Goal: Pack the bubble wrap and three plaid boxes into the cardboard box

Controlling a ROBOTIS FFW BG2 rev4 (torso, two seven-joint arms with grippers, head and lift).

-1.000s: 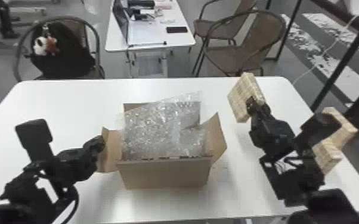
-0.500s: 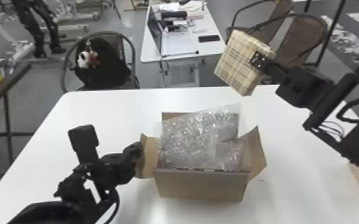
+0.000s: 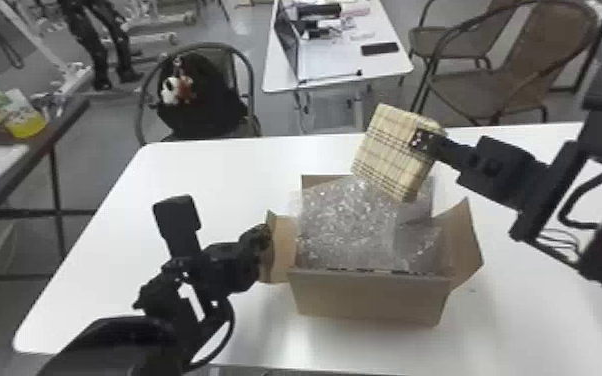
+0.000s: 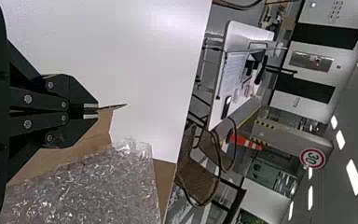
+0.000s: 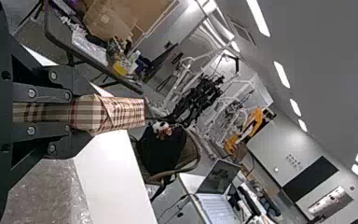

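With the right gripper clamped on a tilted plaid box above the bubble wrap and the left gripper pinching the left flap of the cardboard box, good placement called for levelling the plaid box before lowering it slowly.

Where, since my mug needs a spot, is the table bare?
Bare tabletop: back left, between the table's left edge and the cardboard box; also right of its right flap. Crowded: the box, left gripper on its left flap, right gripper holding a plaid box over the bubble wrap.
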